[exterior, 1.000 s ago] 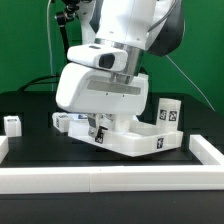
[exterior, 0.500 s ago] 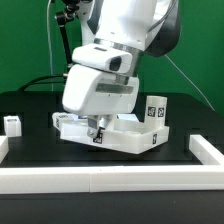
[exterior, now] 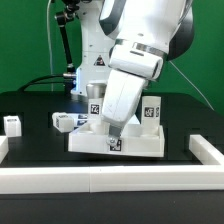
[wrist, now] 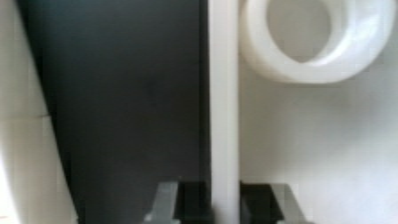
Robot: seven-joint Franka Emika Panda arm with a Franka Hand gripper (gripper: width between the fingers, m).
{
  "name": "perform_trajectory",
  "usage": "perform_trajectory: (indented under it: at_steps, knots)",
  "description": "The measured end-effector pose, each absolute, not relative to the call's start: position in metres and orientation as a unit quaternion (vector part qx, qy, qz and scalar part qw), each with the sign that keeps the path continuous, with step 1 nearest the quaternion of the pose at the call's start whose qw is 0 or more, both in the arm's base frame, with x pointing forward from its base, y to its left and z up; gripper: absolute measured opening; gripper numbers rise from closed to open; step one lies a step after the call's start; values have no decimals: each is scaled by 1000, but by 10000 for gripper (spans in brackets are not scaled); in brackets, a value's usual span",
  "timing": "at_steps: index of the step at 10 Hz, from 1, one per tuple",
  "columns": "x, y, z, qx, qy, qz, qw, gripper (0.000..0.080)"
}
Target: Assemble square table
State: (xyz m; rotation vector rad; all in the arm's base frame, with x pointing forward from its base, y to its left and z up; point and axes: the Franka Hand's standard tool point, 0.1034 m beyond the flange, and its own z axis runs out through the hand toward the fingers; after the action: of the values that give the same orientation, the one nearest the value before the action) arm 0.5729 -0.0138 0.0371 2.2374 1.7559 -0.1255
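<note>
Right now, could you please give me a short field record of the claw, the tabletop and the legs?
tabletop: white, on the black table
claw: shut on the tabletop's rim, near a round ringed hole
leg one: at the exterior view's far left
leg two: lying just off the tabletop, on the exterior view's left
leg three: upright at the tabletop's far right; attachment unclear

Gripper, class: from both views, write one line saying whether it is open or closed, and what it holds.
Gripper: closed, pinching the raised rim of the square tabletop.
</note>
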Motion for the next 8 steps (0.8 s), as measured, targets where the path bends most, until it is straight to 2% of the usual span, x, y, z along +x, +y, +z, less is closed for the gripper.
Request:
perform_trajectory:
  at_steps: [4,6,8]
  knots:
    - [572,-16,36,777,611,-45,147,66]
    - [587,9,39,780,607,-57,141,65]
    - [605,30,42,772,617,-46,144,62]
